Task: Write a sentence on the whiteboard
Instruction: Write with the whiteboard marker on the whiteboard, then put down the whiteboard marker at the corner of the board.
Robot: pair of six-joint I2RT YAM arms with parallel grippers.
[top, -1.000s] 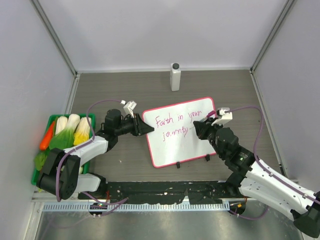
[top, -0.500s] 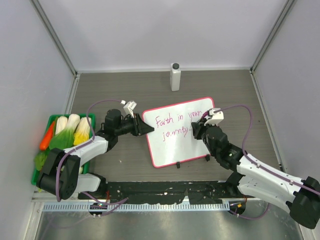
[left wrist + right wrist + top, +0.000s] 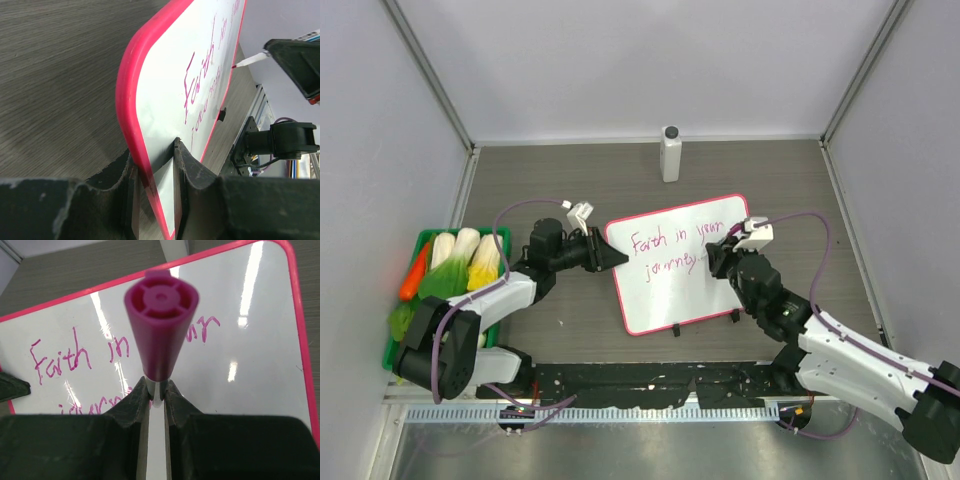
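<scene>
- One whiteboard [image 3: 685,265] sits askew on the table [image 3: 570,180], between the two grippers.
- The left gripper [image 3: 617,258] is clamped on the board's left edge.
- The right gripper [image 3: 715,262] is clamped on a pink marker [image 3: 161,335], over the board's right part.
- The sentence [image 3: 665,250], "Faith in your journey", runs in two pink lines.
- A white bottle [image 3: 670,153] stands beyond the board.

- The left arm [image 3: 492,296] is lying low and reaching rightward, its left gripper [image 3: 611,258] clamping the whiteboard [image 3: 685,295] by the left edge.
- The right arm [image 3: 850,366] is stretching up and leftward from its base, its right gripper [image 3: 713,262] pinching a marker [image 3: 160,325] tightly between both fingers.
</scene>
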